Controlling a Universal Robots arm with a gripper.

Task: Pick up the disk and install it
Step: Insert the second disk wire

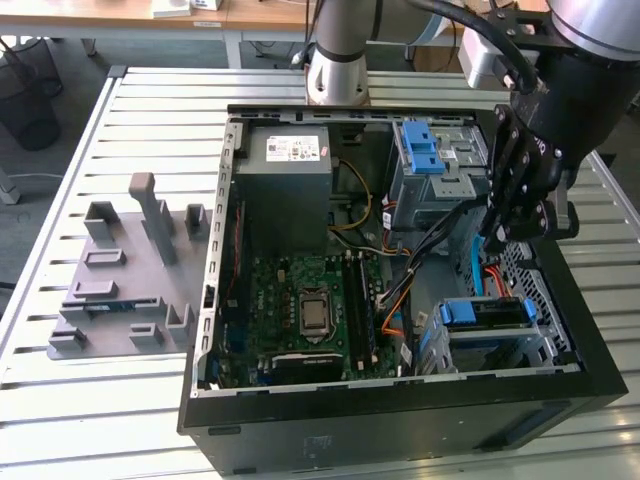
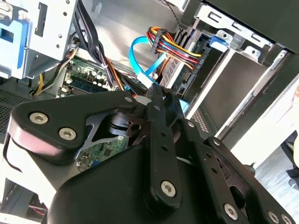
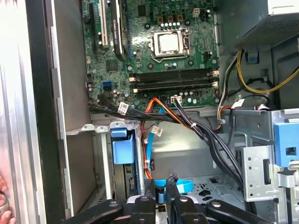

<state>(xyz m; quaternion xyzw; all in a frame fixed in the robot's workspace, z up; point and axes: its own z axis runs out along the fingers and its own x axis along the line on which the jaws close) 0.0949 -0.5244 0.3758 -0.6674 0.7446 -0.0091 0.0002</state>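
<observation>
Inside the computer case (image 1: 400, 400), near its front corner, the gripper (image 3: 161, 196) hangs with narrow, empty fingers (image 3: 150, 189) above the disk (image 1: 487, 313) in its slot, so picking up looks not yet begun.

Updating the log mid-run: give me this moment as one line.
end effector: inside PC case, above drive cage | disk: sitting in drive cage, apart from end effector
</observation>
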